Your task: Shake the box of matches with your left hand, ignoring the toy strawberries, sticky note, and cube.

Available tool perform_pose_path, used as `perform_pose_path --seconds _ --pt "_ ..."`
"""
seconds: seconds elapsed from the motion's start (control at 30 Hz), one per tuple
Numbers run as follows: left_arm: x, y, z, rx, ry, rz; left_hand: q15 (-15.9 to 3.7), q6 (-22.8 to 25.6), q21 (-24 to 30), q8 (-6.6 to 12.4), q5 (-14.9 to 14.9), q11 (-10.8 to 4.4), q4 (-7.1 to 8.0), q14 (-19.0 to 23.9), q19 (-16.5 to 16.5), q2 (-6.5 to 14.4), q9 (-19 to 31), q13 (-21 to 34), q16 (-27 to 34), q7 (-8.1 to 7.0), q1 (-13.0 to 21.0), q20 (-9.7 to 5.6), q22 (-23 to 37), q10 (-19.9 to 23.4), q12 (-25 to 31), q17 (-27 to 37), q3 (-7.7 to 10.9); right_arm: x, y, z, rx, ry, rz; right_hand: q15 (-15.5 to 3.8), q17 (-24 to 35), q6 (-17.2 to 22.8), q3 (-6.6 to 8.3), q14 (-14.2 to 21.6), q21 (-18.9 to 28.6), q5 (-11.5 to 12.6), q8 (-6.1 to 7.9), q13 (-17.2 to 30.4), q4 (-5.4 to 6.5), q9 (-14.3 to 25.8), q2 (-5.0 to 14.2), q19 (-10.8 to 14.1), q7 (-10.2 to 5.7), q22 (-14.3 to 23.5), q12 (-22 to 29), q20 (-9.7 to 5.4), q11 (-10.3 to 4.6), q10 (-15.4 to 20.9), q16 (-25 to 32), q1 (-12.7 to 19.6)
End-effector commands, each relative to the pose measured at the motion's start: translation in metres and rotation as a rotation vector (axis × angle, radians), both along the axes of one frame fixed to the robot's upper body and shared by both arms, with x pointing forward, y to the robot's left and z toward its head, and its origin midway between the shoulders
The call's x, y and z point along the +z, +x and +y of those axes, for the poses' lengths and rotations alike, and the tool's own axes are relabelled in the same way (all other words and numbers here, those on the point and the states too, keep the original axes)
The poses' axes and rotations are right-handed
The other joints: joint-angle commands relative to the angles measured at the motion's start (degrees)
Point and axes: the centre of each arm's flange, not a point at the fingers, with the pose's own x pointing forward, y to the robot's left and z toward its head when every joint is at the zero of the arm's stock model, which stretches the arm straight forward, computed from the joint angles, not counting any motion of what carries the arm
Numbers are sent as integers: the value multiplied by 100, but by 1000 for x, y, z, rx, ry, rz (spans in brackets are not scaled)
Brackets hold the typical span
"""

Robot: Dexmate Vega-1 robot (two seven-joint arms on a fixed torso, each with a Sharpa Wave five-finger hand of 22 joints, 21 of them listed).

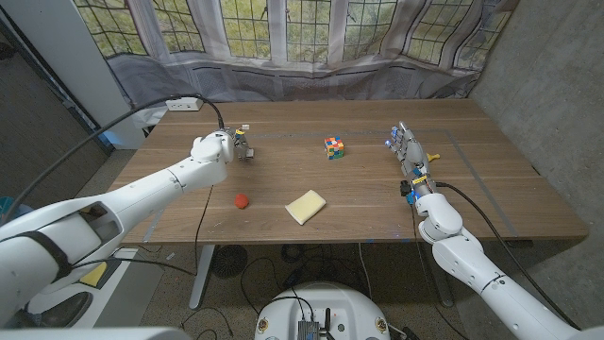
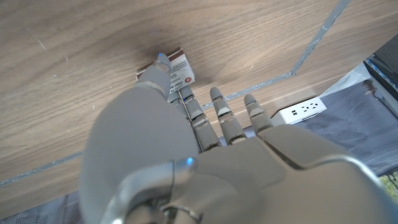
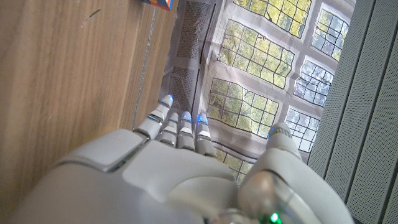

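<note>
Item: box of matches point(image 2: 180, 70), small, pale printed label with a red mark, centre-left of the head frame. We see the left hand point(image 1: 213, 147) pinching it by thumb and finger (a shallow hold); we judge hard shaking could fling it. The right hand point(image 1: 407, 150) holds nothing, fingers extended.

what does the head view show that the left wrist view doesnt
Head view: the cube, one toy strawberry, the sticky note and the right hand standing at the table's right side.

Left wrist view: the matchbox's printed label, and a white power strip past the table edge.

Both: the left hand at the box of matches on the wooden table.
</note>
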Motion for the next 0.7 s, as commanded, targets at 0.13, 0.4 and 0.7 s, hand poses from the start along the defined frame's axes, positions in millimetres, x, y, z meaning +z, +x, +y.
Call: perform_pose_path --seconds 0.13,0.4,0.7 --pt "-1 -1 -1 -5 20 13 44 -501 -25 -20 7 93 42 -279 -179 -89 -5 -18 -23 -13 -164 15 20 -460 -16 30 -93 -1 -2 1 -3 1 0 10 13 30 -19 29 -11 -15 -1 24 -23 25 44 39 7 18 -7 -7 0 52 -10 36" --pt "-1 -5 2 -11 11 9 144 -1350 -23 -24 -16 229 132 -663 -399 -174 -21 -76 -21 152 -542 13 20 -1312 -30 41 -258 -3 -4 2 -2 1 1 10 13 29 -20 31 -13 -15 -2 24 -24 25 45 36 2 18 -5 -7 -7 56 -10 37" --pt "-1 -7 4 -14 12 18 257 -2009 -34 -5 -8 547 239 -1063 -666 -233 -33 -122 -23 274 -965 13 22 -2016 -6 52 -416 -5 -5 4 -2 4 2 10 13 29 -21 34 -14 -15 -2 24 -24 25 46 32 0 18 -6 -2 -6 57 -9 38"
